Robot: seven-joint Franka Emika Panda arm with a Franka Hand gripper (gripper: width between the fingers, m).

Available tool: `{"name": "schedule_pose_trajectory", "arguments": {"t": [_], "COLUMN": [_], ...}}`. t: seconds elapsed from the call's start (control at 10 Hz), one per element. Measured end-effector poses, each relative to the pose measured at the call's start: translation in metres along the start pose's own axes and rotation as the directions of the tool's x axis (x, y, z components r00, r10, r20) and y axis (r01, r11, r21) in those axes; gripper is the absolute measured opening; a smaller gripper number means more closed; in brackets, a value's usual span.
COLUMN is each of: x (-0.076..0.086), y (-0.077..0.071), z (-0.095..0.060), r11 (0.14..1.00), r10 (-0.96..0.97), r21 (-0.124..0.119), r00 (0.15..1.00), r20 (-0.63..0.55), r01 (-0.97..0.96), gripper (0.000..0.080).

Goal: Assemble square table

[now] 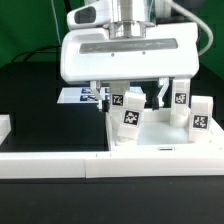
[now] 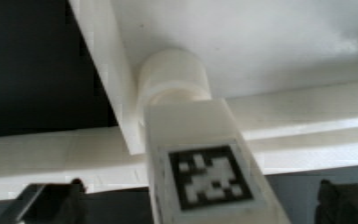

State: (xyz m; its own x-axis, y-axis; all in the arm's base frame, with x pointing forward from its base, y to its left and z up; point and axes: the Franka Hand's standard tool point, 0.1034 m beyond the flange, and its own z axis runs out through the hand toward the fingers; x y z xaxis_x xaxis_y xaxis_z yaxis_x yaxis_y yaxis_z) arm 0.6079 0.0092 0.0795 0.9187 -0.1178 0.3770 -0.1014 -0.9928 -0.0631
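We see the robot's two-finger gripper [image 1: 131, 97] hanging low over the large white plastic square panel with a raised rim [image 1: 165, 148], which lies on the black table surface [image 1: 45, 105] toward the exterior view's right. Four small white plastic leg pegs with black-and-white tags stand upright on the panel: one just below the gripper [image 1: 129, 116], a second at the near corner on the exterior view's right [image 1: 198, 121], a third behind it [image 1: 181, 98] beside the gripper's far finger, and a fourth partly hidden behind the gripper [image 1: 116, 99].

In the wrist view, the leg peg under the gripper [image 2: 190, 130] rises from the panel close to its rim [image 2: 105, 60], its tag facing the camera. The two dark fingertips [image 2: 43, 200] show at the lower corners of that view, well apart on either side of the peg and not touching it, so we read the jaws as spread wide with nothing gripped.

Behind the panel, toward the exterior view's left, the flat white marker board with printed tags [image 1: 82, 95] lies on the table. A long white bar [image 1: 60, 164] edges the black surface along the near side.
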Motion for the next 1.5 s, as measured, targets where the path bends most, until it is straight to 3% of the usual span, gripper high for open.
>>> {"name": "schedule_pose_trajectory", "arguments": {"t": [0.1, 0.3, 0.6, 0.8, 1.0, 1.1, 1.3, 1.5], "x": [0.008, 0.002, 0.001, 0.004, 0.004, 0.004, 0.004, 0.005], "y": [0.002, -0.01, -0.007, -0.005, -0.005, 0.001, 0.003, 0.003], "z": [0.0, 0.004, 0.004, 0.007, 0.007, 0.007, 0.008, 0.008], "r11": [1.0, 0.998, 0.996, 0.997, 0.997, 0.995, 0.994, 0.967], "r10": [0.011, 0.041, 0.044, 0.047, 0.048, 0.082, 0.093, 0.249], "r21": [0.005, 0.032, 0.051, 0.046, 0.046, 0.028, 0.023, -0.032], "r00": [1.0, 0.981, 0.92, 0.932, 0.932, 0.93, 0.929, 0.901], "r20": [0.022, 0.191, 0.389, 0.36, 0.36, 0.359, 0.358, 0.356], "r01": [-0.011, -0.048, -0.069, -0.068, -0.069, -0.098, -0.108, -0.254], "gripper": [0.0649, 0.0649, 0.0649, 0.0649, 0.0384, 0.0304, 0.0295, 0.0295]}}
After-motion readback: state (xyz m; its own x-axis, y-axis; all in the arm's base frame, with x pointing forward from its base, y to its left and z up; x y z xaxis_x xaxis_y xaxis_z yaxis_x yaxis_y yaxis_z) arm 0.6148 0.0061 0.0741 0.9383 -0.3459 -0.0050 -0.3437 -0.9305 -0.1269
